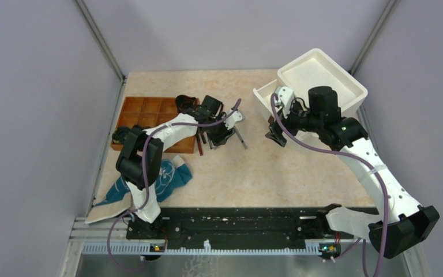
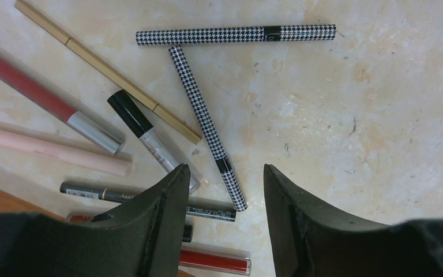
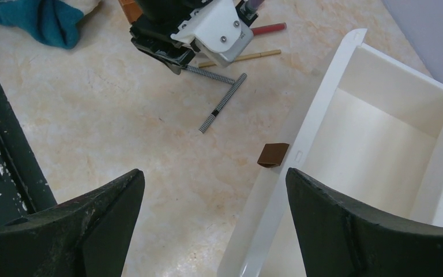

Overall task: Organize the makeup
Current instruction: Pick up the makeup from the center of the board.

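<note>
Left gripper (image 2: 225, 171) hangs with its jaws spread and nothing between them, just above the near end of a slim black-and-white houndstooth pencil (image 2: 202, 115). One of its fingers (image 2: 161, 225) hides parts of a black pencil (image 2: 92, 191) and a clear-cased red tube (image 2: 216, 261); something reddish beside them is too covered to name. Further out lie a clear tube (image 2: 150, 138) with a black cap, a pale pink stick (image 2: 52, 150) and a dark red tube (image 2: 40, 98) with a silver cap, the last two cut off by the frame edge. Beyond them are a thin gold pencil (image 2: 109, 72) and a second houndstooth pencil (image 2: 236, 34), all loose on the beige marbled tabletop (image 2: 369, 115). Right gripper (image 3: 213, 176), spread wide and empty, hovers by the white plastic bin (image 3: 314, 115), near a small brown square (image 3: 273, 154) that is too small to identify.
</note>
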Motion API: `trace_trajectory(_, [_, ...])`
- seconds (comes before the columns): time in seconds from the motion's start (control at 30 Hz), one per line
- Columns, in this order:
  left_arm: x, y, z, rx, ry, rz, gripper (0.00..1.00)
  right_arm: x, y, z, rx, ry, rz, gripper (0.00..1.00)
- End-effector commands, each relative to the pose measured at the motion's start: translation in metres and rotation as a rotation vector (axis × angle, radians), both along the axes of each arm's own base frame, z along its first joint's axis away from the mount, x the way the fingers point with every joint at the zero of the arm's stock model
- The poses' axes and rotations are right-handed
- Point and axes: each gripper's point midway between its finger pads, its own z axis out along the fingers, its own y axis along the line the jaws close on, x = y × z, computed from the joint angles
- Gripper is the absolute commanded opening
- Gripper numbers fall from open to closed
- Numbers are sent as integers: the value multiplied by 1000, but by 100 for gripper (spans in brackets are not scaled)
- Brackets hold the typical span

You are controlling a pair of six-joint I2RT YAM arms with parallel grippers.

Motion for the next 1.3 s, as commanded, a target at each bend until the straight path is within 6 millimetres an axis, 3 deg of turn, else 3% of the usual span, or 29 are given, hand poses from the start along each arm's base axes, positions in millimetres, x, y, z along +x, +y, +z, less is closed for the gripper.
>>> trace_trajectory(0.0, [0,-7,-3,-7,57,-8,56,0,0,17,21,-73,7,92])
trace_trajectory(0.77, [-2,6,-40,85,115,32,44,-1,-2,16,13,-81,-1,92])
trace_trajectory(1.27, [-34,27,-57,129,137,67,23,-1,-5,15,3,-84,-10,92])
